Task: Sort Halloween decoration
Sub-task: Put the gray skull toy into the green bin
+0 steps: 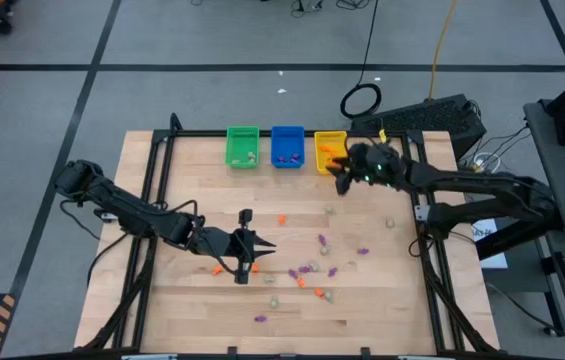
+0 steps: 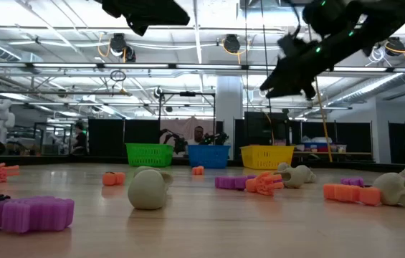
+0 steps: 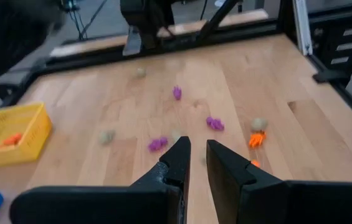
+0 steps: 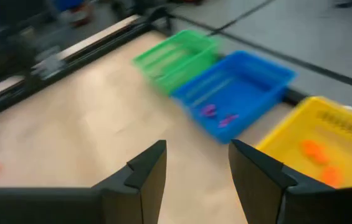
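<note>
High view: the right end effector [image 1: 342,176] hangs at the far edge of the counter [image 1: 192,215], over the near rim of the yellow bin [image 1: 329,150], its fingers parted with nothing between them. The Halloween decoration [image 1: 314,268] — orange, purple and pale pieces — lies scattered across the middle and near part of the counter, well apart from that end effector. The left end effector [image 1: 259,249] hangs above the middle of the counter, fingers almost together, with orange pieces just beside it.

Low view: trinkets dot the counter in the foreground, and the green bin [image 2: 148,154], blue bin [image 2: 208,155] and yellow bin stand in a row at the far edge.

Left wrist view: a narrow gap shows between the fingers [image 3: 174,163], nothing gripped — purple and orange pieces lie ahead.

Right wrist view: spread fingers [image 4: 147,172] are empty; orange pieces rest in the yellow bin, purple ones in the blue.
</note>
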Tool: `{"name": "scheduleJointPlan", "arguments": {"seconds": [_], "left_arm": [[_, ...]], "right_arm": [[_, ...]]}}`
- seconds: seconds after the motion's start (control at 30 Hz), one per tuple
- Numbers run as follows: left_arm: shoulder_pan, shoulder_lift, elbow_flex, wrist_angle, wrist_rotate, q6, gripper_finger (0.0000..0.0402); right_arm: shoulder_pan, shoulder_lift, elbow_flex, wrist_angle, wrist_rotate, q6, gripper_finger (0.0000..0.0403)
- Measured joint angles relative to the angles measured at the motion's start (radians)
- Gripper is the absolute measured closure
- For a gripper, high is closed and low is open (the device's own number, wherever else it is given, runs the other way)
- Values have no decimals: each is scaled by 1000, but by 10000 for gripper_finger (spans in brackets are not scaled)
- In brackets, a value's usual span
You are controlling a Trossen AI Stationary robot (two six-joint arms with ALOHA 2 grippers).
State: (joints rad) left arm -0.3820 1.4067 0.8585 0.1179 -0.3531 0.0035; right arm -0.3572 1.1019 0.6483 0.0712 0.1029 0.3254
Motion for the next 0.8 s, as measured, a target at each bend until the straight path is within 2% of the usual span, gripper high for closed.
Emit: {"name": "scheduleJointPlan", "arguments": {"seconds": [0.2,0.37,0.47,0.6,0.8], "left_arm": [[-6,0,0,-66,0,-102,350],[-44,3,0,-109,4,-147,337],[-75,20,0,-129,5,-181,304],[-109,71,0,-126,-13,-250,238],[-144,170,0,-115,-91,-287,150]], "right_arm": [[255,-28,-19,-42,13,8,242],[479,9,-90,86,155,18,243],[587,37,-131,221,185,0,243],[690,93,-156,316,190,-5,243],[741,174,-155,416,237,-25,243]]}}
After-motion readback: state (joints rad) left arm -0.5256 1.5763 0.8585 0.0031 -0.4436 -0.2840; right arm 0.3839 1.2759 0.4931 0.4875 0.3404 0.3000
